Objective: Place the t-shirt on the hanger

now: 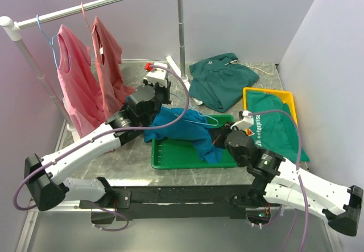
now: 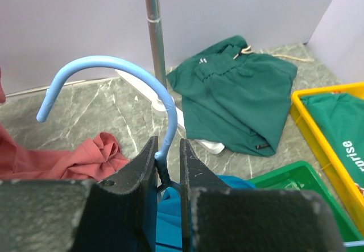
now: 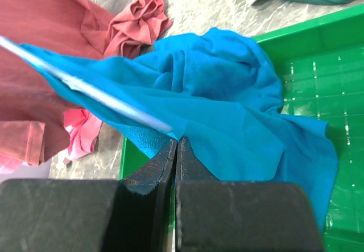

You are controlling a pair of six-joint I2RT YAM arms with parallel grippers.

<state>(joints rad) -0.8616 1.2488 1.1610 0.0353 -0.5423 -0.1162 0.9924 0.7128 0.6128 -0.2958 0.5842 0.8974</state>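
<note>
The teal-blue t-shirt (image 1: 177,124) lies bunched over the left part of a green tray (image 1: 170,164). The light-blue wire hanger (image 2: 114,73) stands hook up. My left gripper (image 2: 168,160) is shut on its twisted neck, just above the shirt. In the top view the left gripper (image 1: 161,105) is at the shirt's back edge. A thin piece of hanger wire (image 1: 206,119) shows at the shirt's right. My right gripper (image 3: 177,145) is shut on a fold of the t-shirt (image 3: 227,104). The hanger's arm (image 3: 85,87) ends outside the fabric, just above the right gripper.
A clothes rail (image 1: 114,0) with two pink tops (image 1: 77,81) stands at the back left, its right pole (image 1: 182,30) behind the tray. A dark green shirt (image 1: 222,78) lies at the back. A yellow tray (image 1: 248,93) holds a printed green shirt at the right.
</note>
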